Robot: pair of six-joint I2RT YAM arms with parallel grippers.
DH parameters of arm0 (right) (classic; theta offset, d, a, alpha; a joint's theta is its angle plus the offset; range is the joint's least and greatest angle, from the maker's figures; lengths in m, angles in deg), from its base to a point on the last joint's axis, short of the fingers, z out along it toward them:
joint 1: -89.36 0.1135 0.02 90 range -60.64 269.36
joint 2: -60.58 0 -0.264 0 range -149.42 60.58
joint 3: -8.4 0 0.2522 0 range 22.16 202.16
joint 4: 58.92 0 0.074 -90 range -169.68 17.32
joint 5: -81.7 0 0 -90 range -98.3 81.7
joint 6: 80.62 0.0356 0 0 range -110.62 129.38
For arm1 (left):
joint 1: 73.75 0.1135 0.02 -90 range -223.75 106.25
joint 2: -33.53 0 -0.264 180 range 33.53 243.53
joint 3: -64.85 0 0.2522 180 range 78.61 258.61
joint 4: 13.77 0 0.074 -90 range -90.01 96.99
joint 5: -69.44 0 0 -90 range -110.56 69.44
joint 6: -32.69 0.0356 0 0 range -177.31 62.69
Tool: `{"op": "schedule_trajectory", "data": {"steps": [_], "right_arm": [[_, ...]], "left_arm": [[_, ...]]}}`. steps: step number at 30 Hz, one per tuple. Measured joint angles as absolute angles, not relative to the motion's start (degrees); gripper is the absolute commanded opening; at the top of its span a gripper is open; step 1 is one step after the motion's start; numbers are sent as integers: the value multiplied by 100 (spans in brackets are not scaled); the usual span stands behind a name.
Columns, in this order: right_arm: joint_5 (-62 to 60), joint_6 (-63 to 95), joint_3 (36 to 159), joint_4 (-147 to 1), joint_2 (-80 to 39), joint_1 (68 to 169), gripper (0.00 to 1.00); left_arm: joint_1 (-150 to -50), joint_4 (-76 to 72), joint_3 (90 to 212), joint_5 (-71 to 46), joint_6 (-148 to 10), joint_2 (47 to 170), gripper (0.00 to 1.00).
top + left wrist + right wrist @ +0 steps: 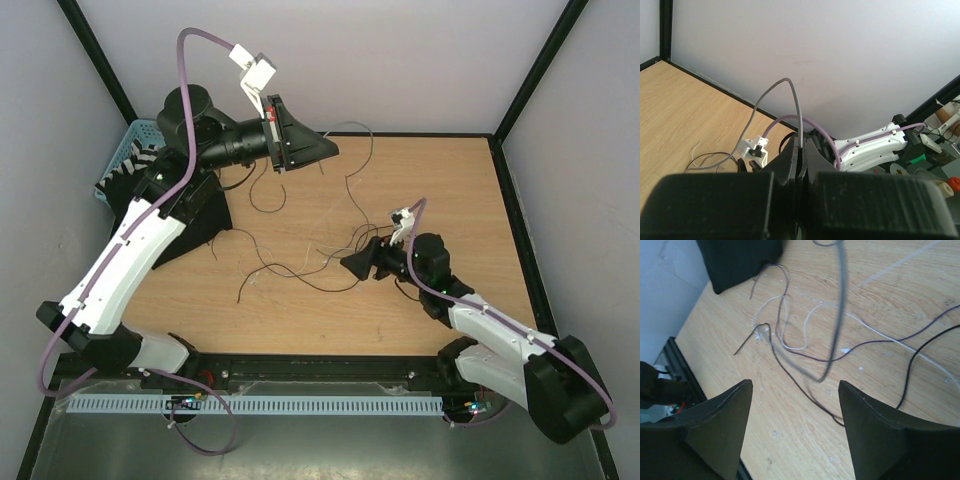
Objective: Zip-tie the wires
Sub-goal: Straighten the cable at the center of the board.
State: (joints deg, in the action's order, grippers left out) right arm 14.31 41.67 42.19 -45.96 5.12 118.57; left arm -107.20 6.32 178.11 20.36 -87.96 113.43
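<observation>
- Fingers of the right gripper (350, 265) stand wide apart and empty, low over the table (450, 180); this arm is nearer.
- Just beyond its tips the wires (300, 270) sprawl, running mostly left to right.
- Farther back, the raised left gripper (318, 150) is clamped on one grey strand (795, 100).
- Strand ends are too fine to trace.

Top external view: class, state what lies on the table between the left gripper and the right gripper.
Thin wires crossing the bare wooden table, nothing else; the top external view shows it.
</observation>
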Motion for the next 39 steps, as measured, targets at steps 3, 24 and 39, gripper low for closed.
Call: {"op": "schedule_trajectory", "data": {"steps": [3, 24, 39], "right_arm": [[1294, 4032, 4219, -4432, 215, 11864, 67], [-273, 2593, 5598, -6329, 411, 11654, 0], [-2413, 742, 8389, -9201, -1840, 11435, 0]], "left_arm": [[-10720, 641, 17811, 2030, -8790, 11308, 0], [-8863, 1255, 16587, 1772, -8676, 10104, 0], [-7619, 2193, 12703, 1083, -8521, 8908, 0]]}}
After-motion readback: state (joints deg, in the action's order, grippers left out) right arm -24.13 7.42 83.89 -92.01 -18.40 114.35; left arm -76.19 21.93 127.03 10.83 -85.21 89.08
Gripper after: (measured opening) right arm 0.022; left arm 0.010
